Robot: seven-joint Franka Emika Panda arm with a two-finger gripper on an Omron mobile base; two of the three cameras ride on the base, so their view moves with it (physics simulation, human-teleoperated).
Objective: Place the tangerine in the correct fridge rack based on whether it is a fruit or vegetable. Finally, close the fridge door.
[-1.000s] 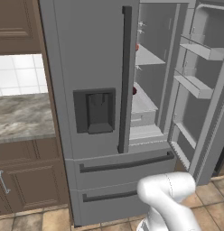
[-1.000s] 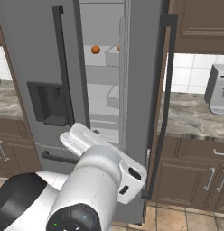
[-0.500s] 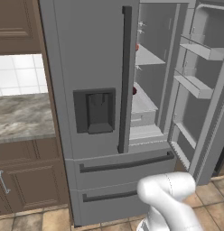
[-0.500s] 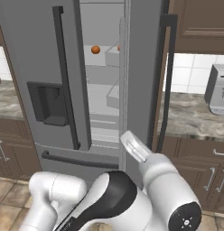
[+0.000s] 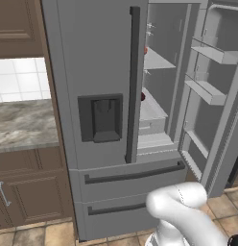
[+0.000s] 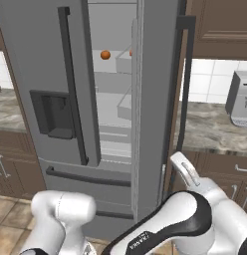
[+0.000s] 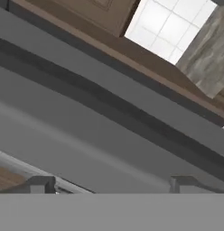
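Fridge rack (image 6: 111, 62), top shelf, pale grey, flat: tangerine (image 6: 105, 55) sits on it twd the back, well apart from the shelf's front edge. Lower shelf (image 5: 150, 107): dark red fruit (image 5: 143, 97) at its left edge, partly hidden by the closed door. Worktop (image 5: 22, 126), marbled grey, left of fridge.

tangerine (image 6: 105, 55) on fridge rack (image 6: 111, 70)

Red fruit (image 5: 143, 96) half behind door.
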